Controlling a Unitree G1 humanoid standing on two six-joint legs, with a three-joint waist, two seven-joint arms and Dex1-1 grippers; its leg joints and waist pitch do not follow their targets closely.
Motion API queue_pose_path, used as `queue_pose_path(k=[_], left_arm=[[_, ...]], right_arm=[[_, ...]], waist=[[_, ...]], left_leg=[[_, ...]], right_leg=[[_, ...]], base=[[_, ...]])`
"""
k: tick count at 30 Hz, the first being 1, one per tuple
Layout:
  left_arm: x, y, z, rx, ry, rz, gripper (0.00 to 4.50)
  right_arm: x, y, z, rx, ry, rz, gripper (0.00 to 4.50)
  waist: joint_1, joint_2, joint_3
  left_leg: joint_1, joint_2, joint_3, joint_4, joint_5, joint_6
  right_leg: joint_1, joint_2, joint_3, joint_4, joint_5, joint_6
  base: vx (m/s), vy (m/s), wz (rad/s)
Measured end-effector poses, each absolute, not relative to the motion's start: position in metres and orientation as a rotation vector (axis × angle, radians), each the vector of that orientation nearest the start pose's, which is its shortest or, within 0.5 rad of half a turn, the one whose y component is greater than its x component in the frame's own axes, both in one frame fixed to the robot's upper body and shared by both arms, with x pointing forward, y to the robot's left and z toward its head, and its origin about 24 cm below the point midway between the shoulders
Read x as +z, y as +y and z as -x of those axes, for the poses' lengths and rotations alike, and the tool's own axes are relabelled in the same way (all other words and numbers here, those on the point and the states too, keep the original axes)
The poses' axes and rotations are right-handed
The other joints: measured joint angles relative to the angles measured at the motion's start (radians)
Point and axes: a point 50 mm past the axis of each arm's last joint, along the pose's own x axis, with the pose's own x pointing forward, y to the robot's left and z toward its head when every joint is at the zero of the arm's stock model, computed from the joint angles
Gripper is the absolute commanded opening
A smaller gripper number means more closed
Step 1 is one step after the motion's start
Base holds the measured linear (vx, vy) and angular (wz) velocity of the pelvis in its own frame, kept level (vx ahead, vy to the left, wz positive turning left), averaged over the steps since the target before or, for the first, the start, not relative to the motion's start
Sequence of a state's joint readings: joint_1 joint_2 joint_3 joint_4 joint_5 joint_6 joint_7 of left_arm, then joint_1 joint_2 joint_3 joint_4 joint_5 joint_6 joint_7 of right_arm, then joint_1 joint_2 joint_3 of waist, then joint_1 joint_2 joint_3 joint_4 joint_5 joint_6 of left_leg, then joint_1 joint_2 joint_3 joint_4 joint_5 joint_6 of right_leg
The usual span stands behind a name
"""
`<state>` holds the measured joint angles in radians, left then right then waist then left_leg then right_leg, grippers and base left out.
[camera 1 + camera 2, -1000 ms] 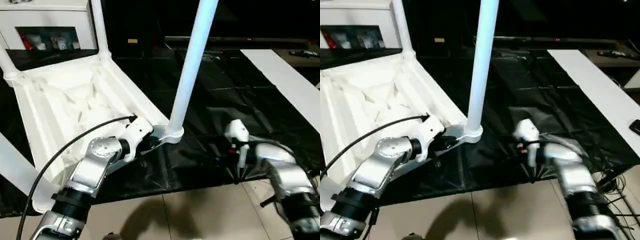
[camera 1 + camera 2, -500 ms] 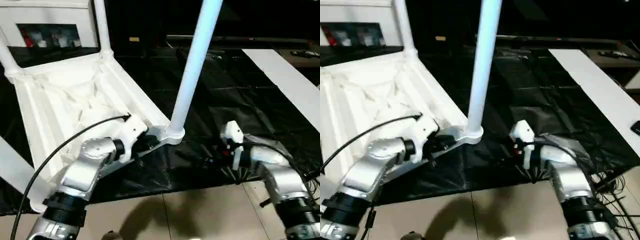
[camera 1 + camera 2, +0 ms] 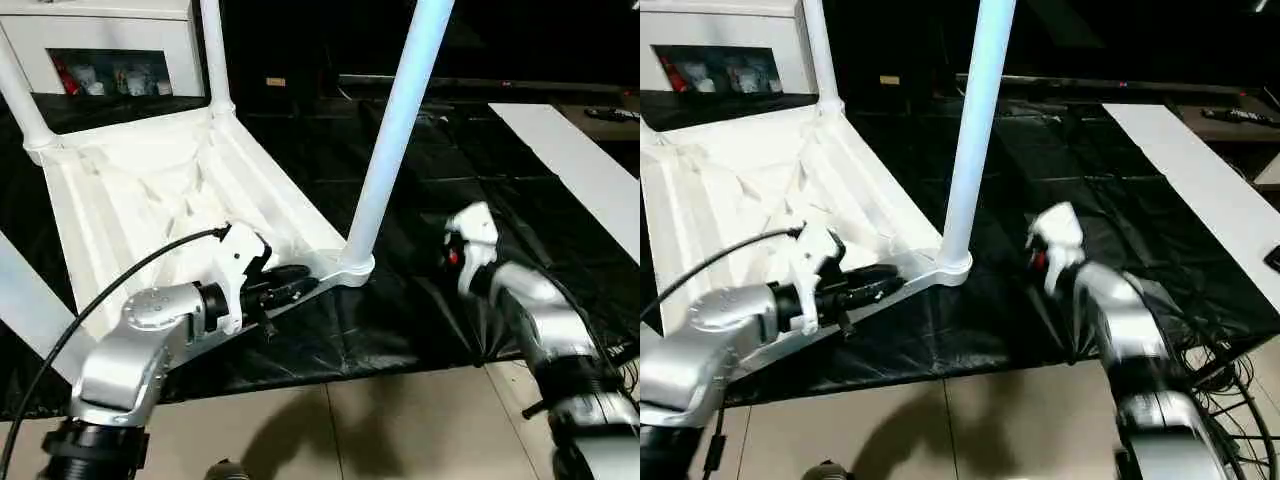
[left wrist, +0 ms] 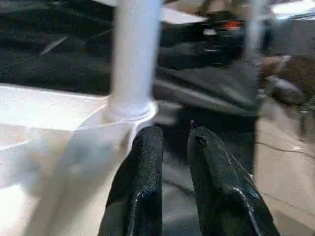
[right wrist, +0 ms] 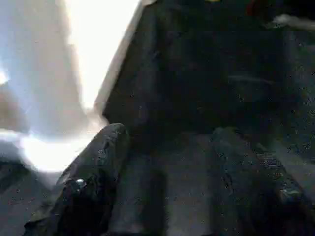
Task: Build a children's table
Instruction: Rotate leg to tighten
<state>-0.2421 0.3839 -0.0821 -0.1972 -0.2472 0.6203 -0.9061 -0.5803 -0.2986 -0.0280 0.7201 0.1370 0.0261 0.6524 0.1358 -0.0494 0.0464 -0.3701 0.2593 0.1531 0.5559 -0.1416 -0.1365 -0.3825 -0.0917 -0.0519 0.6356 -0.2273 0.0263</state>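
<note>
Table top (image 3: 130, 190), white, ribbed underside up: one. Legs standing in its corner sockets: four in view — near (image 3: 395, 130) right, near left, far middle (image 3: 214, 50), far left (image 3: 20, 95). Flat white board (image 3: 575, 165): one; glass-door cabinet (image 3: 110, 50): one; black table sheet (image 3: 400, 190): one.

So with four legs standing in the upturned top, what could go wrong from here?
The left gripper sits slightly open beside the near right leg, holding nothing; a careless move could knock that tall leg askew in its corner socket. The right gripper, open over the black sheet, may swing into the same leg. The table top overhangs the sheet's near edge and might slide.
</note>
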Motion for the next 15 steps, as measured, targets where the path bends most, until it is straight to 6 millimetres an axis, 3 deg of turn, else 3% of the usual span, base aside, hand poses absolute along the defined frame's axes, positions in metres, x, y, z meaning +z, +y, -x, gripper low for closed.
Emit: queue_pose_path(k=[2,6,10,15], left_arm=[[0.089,0.147,-0.256,-1.098,0.392,-0.101,1.05],[0.076,0.153,-0.245,-1.147,0.532,-0.151,1.05],[0.063,0.163,-0.248,-1.058,0.620,-0.261,1.05],[0.063,0.178,-0.246,-1.003,0.681,-0.324,1.05]], right_arm=[[0.062,-0.168,-0.358,0.534,0.158,0.074,3.12],[0.066,-0.150,-0.367,0.535,0.128,0.051,3.12],[0.076,-0.127,-0.375,0.576,0.084,0.020,3.12],[0.092,-0.119,-0.385,0.586,0.011,-0.030,3.12]], waist=[[-0.012,0.001,0.000],[-0.019,0.001,0.001],[-0.022,0.002,0.001],[-0.023,-0.002,0.002]], left_leg=[[0.001,-0.001,0.000,0.000,0.000,0.000],[0.000,-0.001,0.001,0.001,0.000,0.000],[-0.001,-0.001,0.001,0.004,0.000,0.000],[-0.002,0.000,0.001,0.006,0.000,0.000]], right_leg=[[-0.003,0.001,0.005,0.004,0.000,0.000],[-0.004,0.001,0.006,0.004,0.000,0.000],[-0.005,0.001,0.006,0.006,0.000,0.000],[-0.008,0.001,0.007,0.010,0.000,0.000]], base=[[0.000,0.000,0.00],[0.000,0.000,0.00],[0.000,0.000,0.00],[0.000,0.000,0.00]])
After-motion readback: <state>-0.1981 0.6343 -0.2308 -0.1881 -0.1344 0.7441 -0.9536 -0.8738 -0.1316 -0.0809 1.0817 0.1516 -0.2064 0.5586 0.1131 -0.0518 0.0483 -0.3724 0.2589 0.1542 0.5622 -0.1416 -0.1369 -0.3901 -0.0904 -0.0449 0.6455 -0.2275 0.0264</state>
